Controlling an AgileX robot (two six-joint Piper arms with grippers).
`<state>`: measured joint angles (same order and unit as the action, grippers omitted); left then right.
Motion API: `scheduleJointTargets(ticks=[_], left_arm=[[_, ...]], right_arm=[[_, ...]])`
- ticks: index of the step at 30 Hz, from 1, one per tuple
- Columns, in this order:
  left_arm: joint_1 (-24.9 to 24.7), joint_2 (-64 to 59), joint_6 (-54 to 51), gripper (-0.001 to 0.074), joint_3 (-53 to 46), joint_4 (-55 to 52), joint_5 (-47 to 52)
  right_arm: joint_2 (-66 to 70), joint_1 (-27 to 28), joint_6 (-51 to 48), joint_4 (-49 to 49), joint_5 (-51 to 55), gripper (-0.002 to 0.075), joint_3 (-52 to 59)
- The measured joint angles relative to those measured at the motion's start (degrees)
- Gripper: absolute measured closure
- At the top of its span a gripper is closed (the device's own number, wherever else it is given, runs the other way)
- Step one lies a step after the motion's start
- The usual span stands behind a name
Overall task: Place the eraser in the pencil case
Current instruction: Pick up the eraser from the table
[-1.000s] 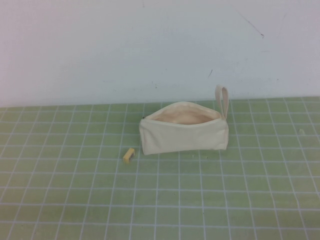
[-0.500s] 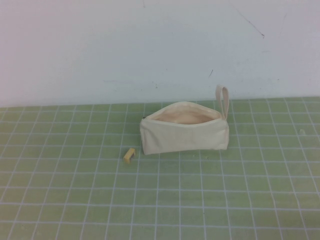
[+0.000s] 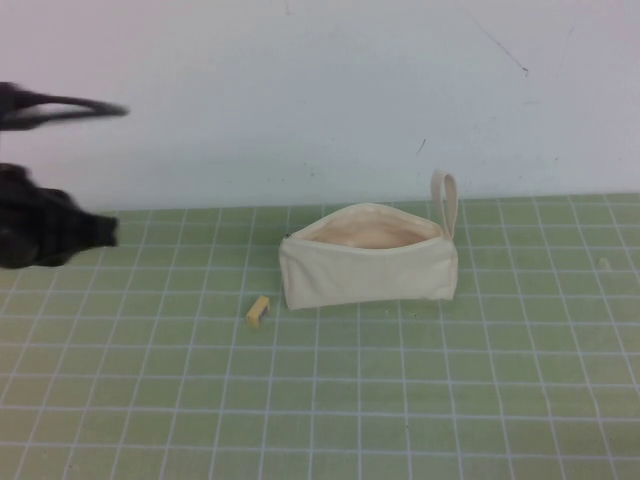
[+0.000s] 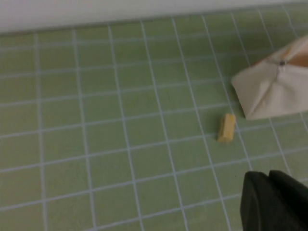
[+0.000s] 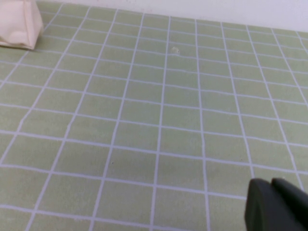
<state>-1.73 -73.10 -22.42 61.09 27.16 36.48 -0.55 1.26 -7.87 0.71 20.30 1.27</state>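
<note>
On the green grid mat (image 3: 400, 400), the eraser (image 3: 258, 311) lies flat on its own, nearer the camera than the pouch and just off the pouch's lower left corner, close to it but not touching. Nothing grips it. The left wrist view shows it (image 4: 226, 128) as a small tan block beside the folded end of the pouch (image 4: 274, 89).

Behind it the pencil case (image 3: 368, 257) stands on its long edge with the zip mouth open upward, so the beige lining shows inside. Its loop strap (image 3: 445, 203) sticks up at the right end. The right wrist view catches only one cream corner of the case (image 5: 19, 26).

The left gripper (image 3: 60, 232) hangs at the far left edge of the high view, above the mat and well apart from both eraser and case, a dark blurred shape holding nothing; it is closed. The right gripper (image 5: 276, 206) appears only as a dark tip in its own wrist view, over bare mat, and it is closed too.

Farthest back is the white wall (image 3: 300, 90).
</note>
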Motion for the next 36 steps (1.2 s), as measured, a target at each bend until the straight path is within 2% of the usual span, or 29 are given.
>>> scheduleJointTargets(ticks=[5,12,17,22,25,29,31,33,36], left_arm=[[-3.66,-17.91,-2.78,0.0736,14.19,-0.88,11.14],[-13.15,-39.03,3.22,0.0736,31.21,-16.12,16.66],[-16.06,-42.98,6.19,0.0736,34.58,-20.56,16.44],[-16.59,-43.92,6.33,0.0732,35.18,-18.08,16.69],[-16.98,-45.68,5.05,0.0666,35.18,-17.98,16.69],[-17.68,-47.59,3.78,0.0479,35.18,-17.86,16.32],[-17.72,-48.18,3.56,0.0409,35.18,-17.75,15.95],[-17.72,-48.45,3.44,0.0378,35.18,-17.75,15.56],[-17.72,-49.14,3.11,0.0386,35.18,-17.75,15.00]], right_arm=[[0.00,0.00,0.00,0.00,0.00,0.0726,0.00],[0.00,0.00,0.00,0.00,0.00,0.0726,0.00],[0.00,0.00,0.09,0.00,0.00,0.0726,0.00],[0.00,0.00,0.09,0.00,0.00,0.0726,0.00],[0.00,0.00,0.09,0.00,0.00,0.0726,0.00],[0.00,0.00,0.09,0.00,0.00,0.0726,0.00],[0.00,0.00,0.09,0.00,0.00,0.0726,0.00],[0.00,0.00,0.09,0.00,0.00,0.0726,0.00],[0.00,0.00,0.09,0.00,0.00,0.0726,0.00]])
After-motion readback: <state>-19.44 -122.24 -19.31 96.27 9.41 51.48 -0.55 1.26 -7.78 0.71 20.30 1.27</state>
